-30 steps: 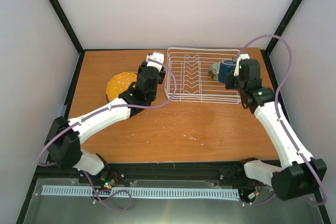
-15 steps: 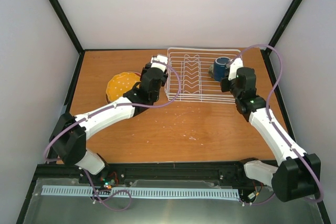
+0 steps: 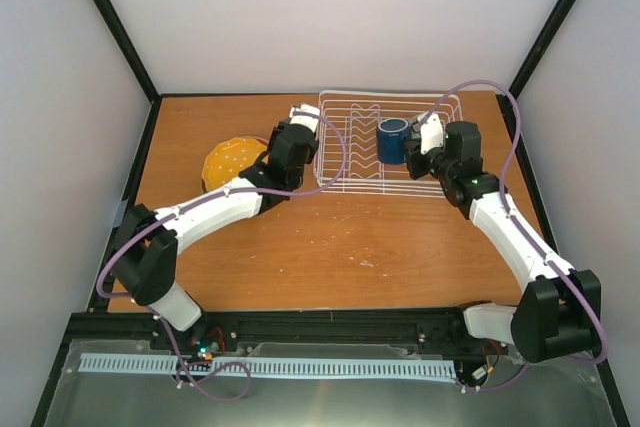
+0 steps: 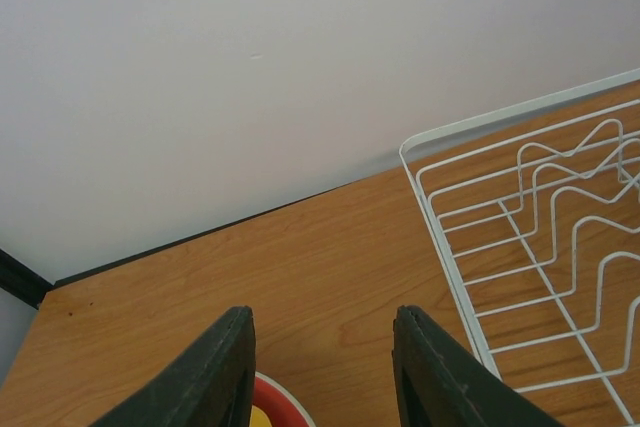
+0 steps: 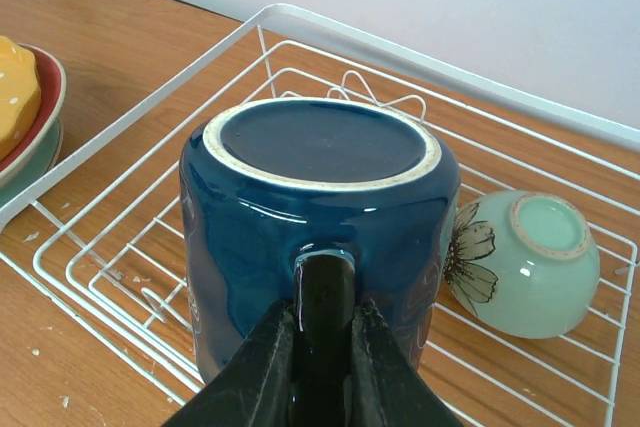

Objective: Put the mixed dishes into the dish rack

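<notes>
Item 1. Dark blue mug (image 5: 320, 237): inverted, base ring upward, over the middle of the dish rack (image 3: 345, 187), within its rim. I cannot tell whether its mouth touches the wires.

Item 2. My right claw (image 5: 322, 347): fingers clamped on the mug's handle, one at each side, reaching in from the rack's right side.

Item 3. Small pale green bowl (image 5: 525, 267): upside down on the rack's wires, just right of the mug and close against it, with a dark flower drawn on its wall. It shows clearly only in my right wrist view.

Item 4. Dish rack: white wire, rectangular, with wavy upright plate slots on its left half. It sits at the far right of the counter (image 3: 350, 247).

Item 5. My left claw (image 4: 320, 332): fingers apart, holding nothing, over bare counter just outside the rack's far left corner.

Item 6. Orange-yellow dotted plate (image 3: 232, 162): on the counter well to the left of the rack, topping a small stack. A red rim and a teal edge show beneath it in the right wrist view.
</notes>
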### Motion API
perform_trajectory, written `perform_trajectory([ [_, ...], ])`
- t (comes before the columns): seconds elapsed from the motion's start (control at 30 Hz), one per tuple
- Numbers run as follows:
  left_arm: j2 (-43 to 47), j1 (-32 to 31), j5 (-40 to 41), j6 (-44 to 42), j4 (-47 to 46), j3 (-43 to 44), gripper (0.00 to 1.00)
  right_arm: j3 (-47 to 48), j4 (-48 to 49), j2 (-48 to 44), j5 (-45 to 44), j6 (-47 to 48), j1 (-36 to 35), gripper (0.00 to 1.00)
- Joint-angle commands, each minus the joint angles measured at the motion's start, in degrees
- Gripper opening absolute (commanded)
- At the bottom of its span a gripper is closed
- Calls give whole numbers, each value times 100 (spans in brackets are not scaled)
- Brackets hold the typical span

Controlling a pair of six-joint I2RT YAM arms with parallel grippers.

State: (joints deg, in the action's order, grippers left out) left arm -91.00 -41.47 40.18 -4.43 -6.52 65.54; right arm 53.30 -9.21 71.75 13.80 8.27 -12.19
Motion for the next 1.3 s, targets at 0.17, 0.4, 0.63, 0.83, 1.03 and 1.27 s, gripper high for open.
perform_trajectory([
  [0.17,-337,78,-204,-106,30,584,39,165,328,-27,228,451,298,3],
  [0.4,-503,118,-321,-146,2,695,38,-24,322,-5,258,473,467,3],
  [0.63,-511,233,-370,-158,-5,681,38,-96,407,261,276,452,510,3],
  [0.83,-515,359,-421,-147,-5,670,38,-16,445,554,284,432,559,3],
  [1.03,-565,435,-493,-102,-13,655,38,-19,446,780,308,379,603,3],
  [1.27,-601,548,-602,-72,-44,626,38,121,431,1064,307,393,630,3],
])
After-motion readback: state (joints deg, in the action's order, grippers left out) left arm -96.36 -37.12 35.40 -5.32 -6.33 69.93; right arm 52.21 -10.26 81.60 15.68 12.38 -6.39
